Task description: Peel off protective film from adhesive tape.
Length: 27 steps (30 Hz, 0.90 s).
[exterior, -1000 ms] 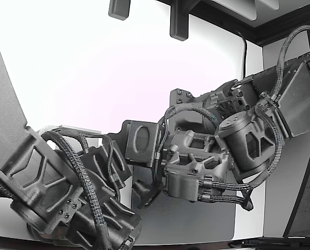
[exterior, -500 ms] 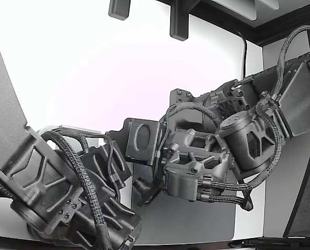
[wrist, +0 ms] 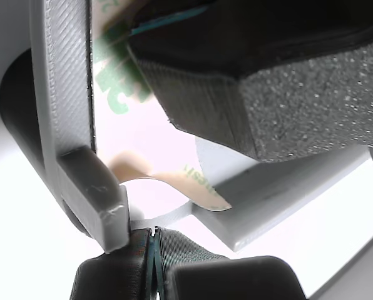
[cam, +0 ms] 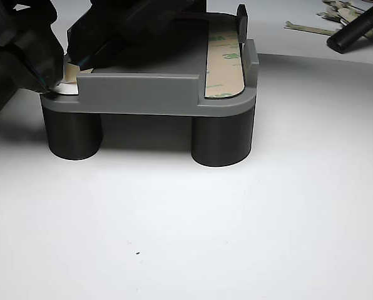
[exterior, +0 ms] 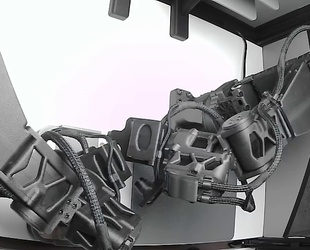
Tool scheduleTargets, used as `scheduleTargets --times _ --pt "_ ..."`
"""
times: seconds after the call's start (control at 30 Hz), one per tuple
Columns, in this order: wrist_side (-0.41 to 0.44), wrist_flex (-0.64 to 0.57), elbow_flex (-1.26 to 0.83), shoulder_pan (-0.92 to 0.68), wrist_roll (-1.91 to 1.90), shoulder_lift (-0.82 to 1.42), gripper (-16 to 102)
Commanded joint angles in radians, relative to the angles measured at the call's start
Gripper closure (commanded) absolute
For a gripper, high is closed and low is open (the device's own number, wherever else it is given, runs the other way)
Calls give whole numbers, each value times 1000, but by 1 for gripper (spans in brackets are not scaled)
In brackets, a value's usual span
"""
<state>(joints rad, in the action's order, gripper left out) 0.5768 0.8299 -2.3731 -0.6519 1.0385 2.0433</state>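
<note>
A grey fixture [cam: 143, 94] stands on two dark round legs on the white table. One tape strip [cam: 224, 62] with green print lies along its right side in the other view. At its left corner my gripper [cam: 54, 81] is shut beside the beige end of the protective film [cam: 71, 74]. In the wrist view the film [wrist: 174, 178] curls up off the printed tape [wrist: 121, 94] beside the grey wall [wrist: 64, 94] and ends in a free tip above and to the right of the closed seam of my gripper [wrist: 154, 259]. A foam-padded finger [wrist: 311, 94] of the second arm presses on the fixture.
Two dark arms [exterior: 56, 192] [exterior: 238, 135] crowd the exterior view over a grey mat [exterior: 196, 219]. In the other view, several loose film strips [cam: 311, 28] and a black rod [cam: 355, 31] lie at the back right. The second arm's dark gripper [cam: 130, 31] covers the fixture's top.
The right-hand arm's wrist in the exterior view has shifted slightly to the right and down. The left-hand arm has not visibly moved.
</note>
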Motion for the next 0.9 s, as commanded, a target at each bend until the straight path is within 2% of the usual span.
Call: scheduleTargets --times 0.0,0.2,0.3,0.33,0.37,0.4,0.47,0.5,0.6,0.63,0.7,0.87 --pt "8 17 52 8 5 18 97" --pt "12 210 183 9 -6 21 97" --pt "9 357 258 11 -52 44 84" --pt "0 400 275 11 -75 58 75" --pt "-12 437 293 12 -97 74 52" --pt "-15 472 307 12 -121 86 22" --pt "-29 546 354 12 -189 92 -8" --pt "-43 580 382 12 -235 92 -14" --pt "-86 653 491 12 -393 64 -13" --pt "-86 658 517 12 -443 52 -10" --pt "-77 649 549 20 -515 51 -11" --pt "-146 653 689 86 -591 94 -13"
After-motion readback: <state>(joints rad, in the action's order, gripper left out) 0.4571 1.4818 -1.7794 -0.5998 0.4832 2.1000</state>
